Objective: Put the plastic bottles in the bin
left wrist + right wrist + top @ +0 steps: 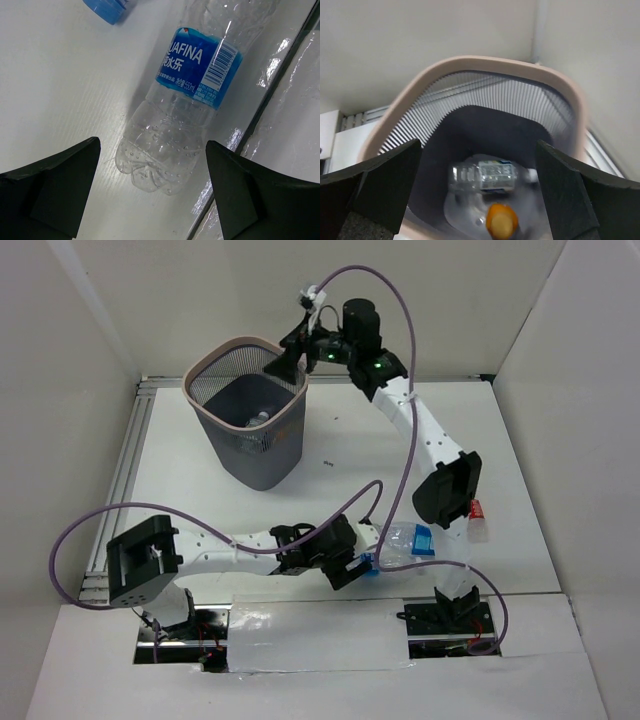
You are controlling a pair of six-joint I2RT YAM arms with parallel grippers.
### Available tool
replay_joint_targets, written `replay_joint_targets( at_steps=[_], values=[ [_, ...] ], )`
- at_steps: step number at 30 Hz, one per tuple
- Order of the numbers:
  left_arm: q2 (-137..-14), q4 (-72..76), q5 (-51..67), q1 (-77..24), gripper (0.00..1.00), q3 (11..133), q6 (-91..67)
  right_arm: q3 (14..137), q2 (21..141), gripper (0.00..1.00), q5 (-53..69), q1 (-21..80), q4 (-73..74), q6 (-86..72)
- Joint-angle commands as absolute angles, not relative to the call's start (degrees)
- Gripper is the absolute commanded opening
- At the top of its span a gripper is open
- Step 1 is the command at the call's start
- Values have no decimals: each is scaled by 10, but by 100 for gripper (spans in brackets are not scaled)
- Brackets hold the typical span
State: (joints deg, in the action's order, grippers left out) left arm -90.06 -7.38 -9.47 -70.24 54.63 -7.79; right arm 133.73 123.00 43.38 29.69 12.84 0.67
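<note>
Right now your left gripper (152,145) is spread wide and holds nothing. It hangs over the blue-labelled bottle (200,70), which lies flat on the table (60,80). The bottle's lumpy base sits between your two fingers, closest to the wrist. Its long axis runs forward from the gripper and slants toward the right-hand finger, so the jaws stand roughly across the body.

This arm is much the nearer one. A drop and squeeze here would likely catch only the base, so reaching a little forward toward the label looks firmer. A dark seam (265,105) runs just beside the bottle on the right-finger side. A blue cap (107,7) lies ahead, off toward the left finger.

Your right gripper (478,143) is wide open and empty too, far off above the bin (470,62). A clear bottle (485,177) and an orange bottle (501,220) lie at the bottom below it. A red-labelled bottle (478,520) lies beside that arm's elbow, partly hidden.
</note>
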Motion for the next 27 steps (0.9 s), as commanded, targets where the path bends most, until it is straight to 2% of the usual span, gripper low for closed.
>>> replay_joint_targets(
  at_steps=[1,8,11,14,15,16,19,21,27],
  values=[
    [-924,-47,-99,-705,99,559,-63,1335,1159,100,418,231,128,10],
    [-982,-42,-89,-710,99,585,-44,1197,1048,100,451,59,208,40],
    [-988,-31,-97,-710,90,580,-44,1144,1014,100,474,-9,271,86],
    [-960,-39,-102,-710,77,580,-49,1084,973,100,486,-49,349,169],
    [-945,-45,-102,-710,70,580,-54,1031,956,99,470,-54,370,193],
    [-937,-51,-102,-710,52,586,-54,997,938,96,463,-54,370,215],
    [-908,-71,-123,-710,16,602,-60,859,854,83,444,-69,345,272],
    [-897,-81,-131,-710,11,618,-60,788,801,79,444,-83,339,290],
    [-838,-145,-200,-701,9,713,-37,718,735,75,431,-100,375,342]
  ],
)
